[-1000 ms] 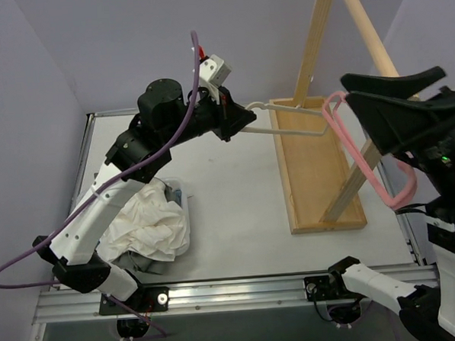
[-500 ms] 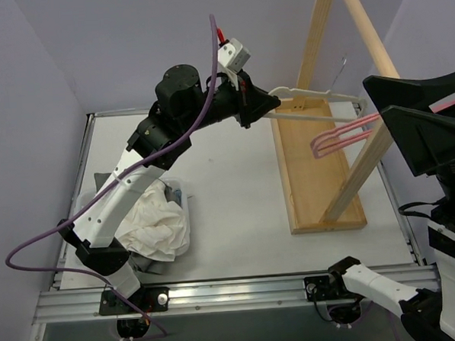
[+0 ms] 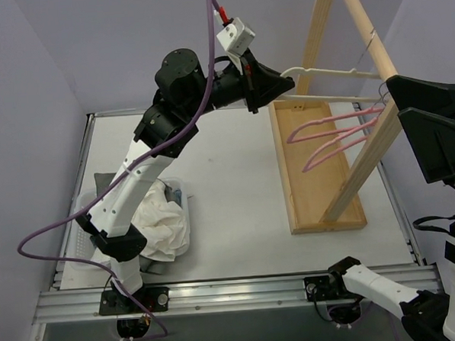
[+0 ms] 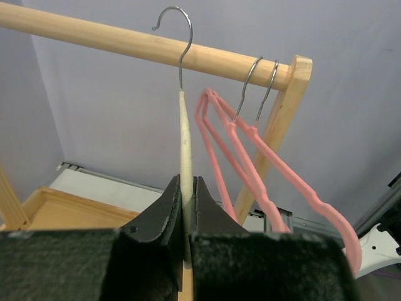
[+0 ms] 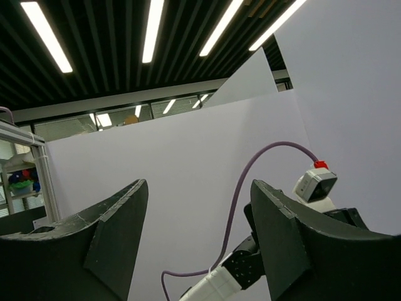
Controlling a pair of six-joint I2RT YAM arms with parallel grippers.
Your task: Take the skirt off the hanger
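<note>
So the left gripper (image 4: 187, 185) is clamped tight on the cream hanger (image 4: 183, 138), which is bare. The skirt (image 3: 165, 223) looks to be that white heap down on the table (image 3: 235, 178) right by the left arm's base, well apart from the hanger, so we reckon the removal itself is done.

What matters for the next move: the hanger stands straight up out of the jaws, long axis aimed at the wooden rail (image 4: 94, 39). Its hook is curled over the top, just beside the pink hangers (image 4: 250, 163). We can't tell if the hook actually bears on the wood.

Left arm is the one on it. The right gripper (image 5: 199, 188) is spread wide, empty and pointing at the ceiling.
</note>
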